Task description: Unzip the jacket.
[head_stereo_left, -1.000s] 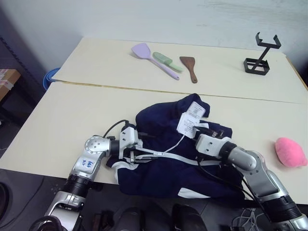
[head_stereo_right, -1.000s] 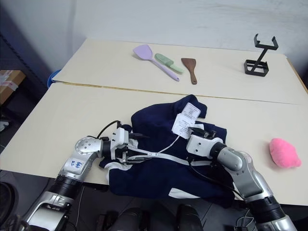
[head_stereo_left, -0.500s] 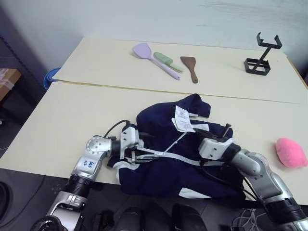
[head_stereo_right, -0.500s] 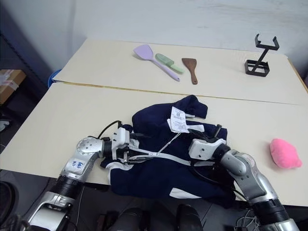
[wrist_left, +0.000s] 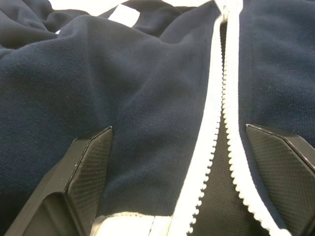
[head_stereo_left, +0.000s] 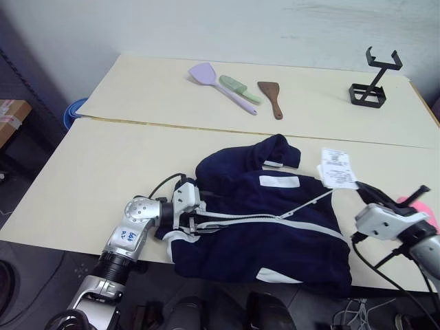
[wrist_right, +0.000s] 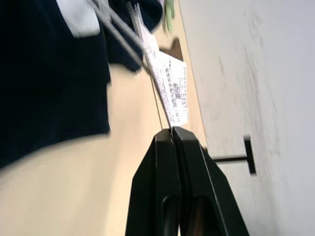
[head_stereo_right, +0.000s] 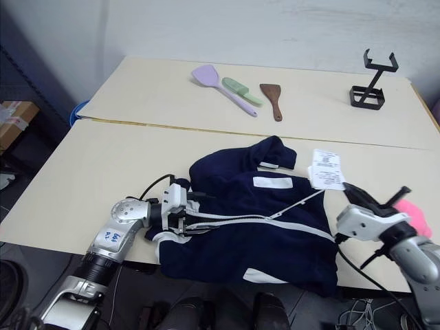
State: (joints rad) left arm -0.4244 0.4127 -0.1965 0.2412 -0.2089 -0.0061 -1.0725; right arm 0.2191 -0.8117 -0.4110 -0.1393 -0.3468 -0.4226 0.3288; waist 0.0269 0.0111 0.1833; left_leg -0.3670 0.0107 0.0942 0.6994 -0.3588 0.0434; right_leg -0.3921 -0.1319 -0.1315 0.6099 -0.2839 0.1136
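The jacket [head_stereo_left: 265,220] lies spread on the near part of the table [head_stereo_left: 89,172], collar toward the left gripper [head_stereo_left: 196,223] and hem toward the right side, with its white zipper line [head_stereo_left: 240,218] running across the fabric from the left gripper toward the right gripper [wrist_right: 172,130]. The left gripper rests at the collar end of the zipper with its two black fingers [wrist_left: 86,167] spread wide, one on each side of the zipper teeth, lying against the navy cloth without pinching it; in the left wrist view the zipper is parted into two white rows just ahead of the fingers. The right gripper is off the jacket's right edge, raised beside it, its fingers pressed tightly together on a thin white cord that leads from the hang tags [head_stereo_left: 337,167], which stand in the air just ahead of the fingertips. A taut pale line runs from the tags back down to the jacket's front. Just beyond the right gripper lies a pink plush ball [head_stereo_left: 421,205], partly hidden by it. Far ahead of both grippers, on the rear table, sit a lilac spatula [head_stereo_left: 206,72], a green brush [head_stereo_left: 237,87], a brown wooden spatula [head_stereo_left: 270,91] and a black wire stand [head_stereo_left: 371,81].
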